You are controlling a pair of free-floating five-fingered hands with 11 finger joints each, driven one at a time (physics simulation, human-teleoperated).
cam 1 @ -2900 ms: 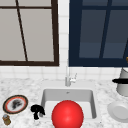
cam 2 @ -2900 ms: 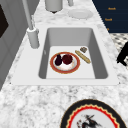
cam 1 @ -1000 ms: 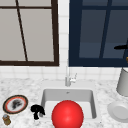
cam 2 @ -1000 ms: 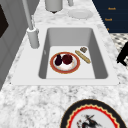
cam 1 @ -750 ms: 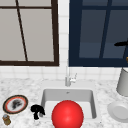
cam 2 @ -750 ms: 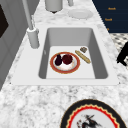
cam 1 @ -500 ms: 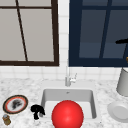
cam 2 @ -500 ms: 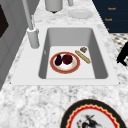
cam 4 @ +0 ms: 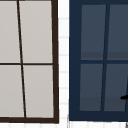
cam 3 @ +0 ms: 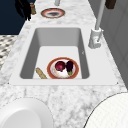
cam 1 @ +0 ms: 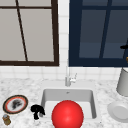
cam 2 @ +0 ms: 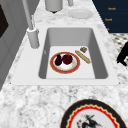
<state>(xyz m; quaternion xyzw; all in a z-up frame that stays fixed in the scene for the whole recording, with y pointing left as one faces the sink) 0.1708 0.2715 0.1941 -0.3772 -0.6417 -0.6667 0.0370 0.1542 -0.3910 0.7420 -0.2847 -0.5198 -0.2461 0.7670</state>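
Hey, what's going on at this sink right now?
The left hand hangs over the counter at the sink's front left corner, beside a patterned plate and a small jar, holding nothing. The right hand is up high at the far right, above a grey pot and a white plate. In the sink, a red-rimmed plate carries two dark fruits, with a stick-like piece beside it.

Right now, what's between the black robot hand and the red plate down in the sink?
The sink's left rim, its left wall and some bare sink floor separate the left robot hand from the red plate.
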